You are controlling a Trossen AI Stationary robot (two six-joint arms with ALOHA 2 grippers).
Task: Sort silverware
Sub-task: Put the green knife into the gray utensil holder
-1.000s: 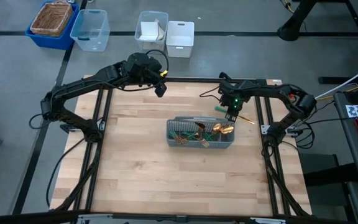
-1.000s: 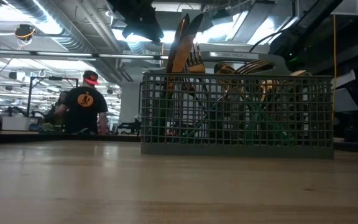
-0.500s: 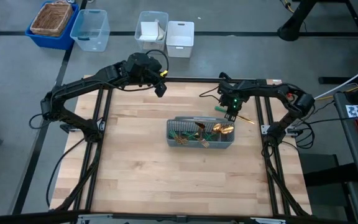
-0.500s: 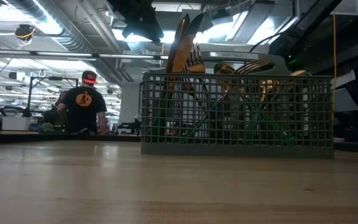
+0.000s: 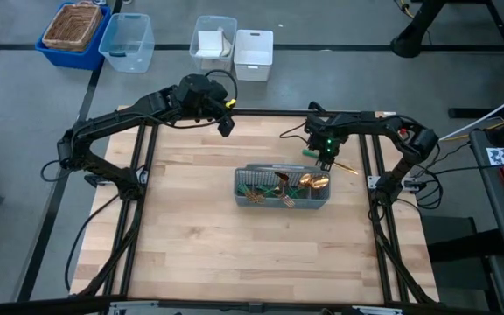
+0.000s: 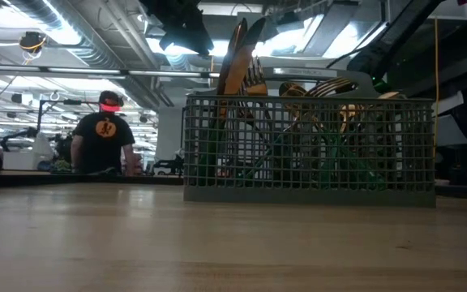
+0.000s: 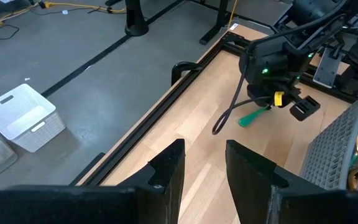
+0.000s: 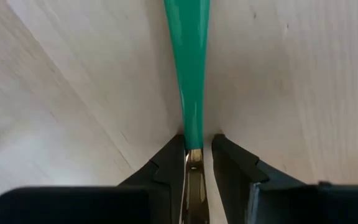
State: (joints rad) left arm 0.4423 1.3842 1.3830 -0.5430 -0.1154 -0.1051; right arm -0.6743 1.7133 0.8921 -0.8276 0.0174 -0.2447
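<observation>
A wooden table [image 5: 199, 227] is seen from above, with two dark robot arms reaching in from its far corners. Near the table's middle, slightly toward the right, sits a grey mesh caddy [image 5: 281, 188] holding most of the silverware [image 5: 309, 182]: shiny gold forks, spoons and knives with teal-green handles, standing or leaning in its compartments. From table height, the gold tips rise above the caddy's rim [image 6: 310, 99].

The right gripper [image 5: 325, 160] hovers just beyond the caddy's far right end, low over the table. Its two fingers [image 8: 166, 168] are still parted around one loose utensil [image 8: 190, 81], not yet closed on it, where the slim teal handle meets the gold part. The handle stretches away from the fingers over the bare wood. Whether the piece is lifted or rests on the table cannot be told.

The left gripper [image 5: 226, 125] waits above the table's far edge, left of centre and well apart from the caddy. Its fingers [image 7: 169, 171] stand parted with a narrow gap, holding nothing.

On the floor beyond the table stand a blue bin with a woven basket [image 5: 73, 26], a clear tub [image 5: 129, 41] and two white containers [image 5: 234, 48]. A person [image 6: 104, 142] in a dark shirt stands far back in the room.
</observation>
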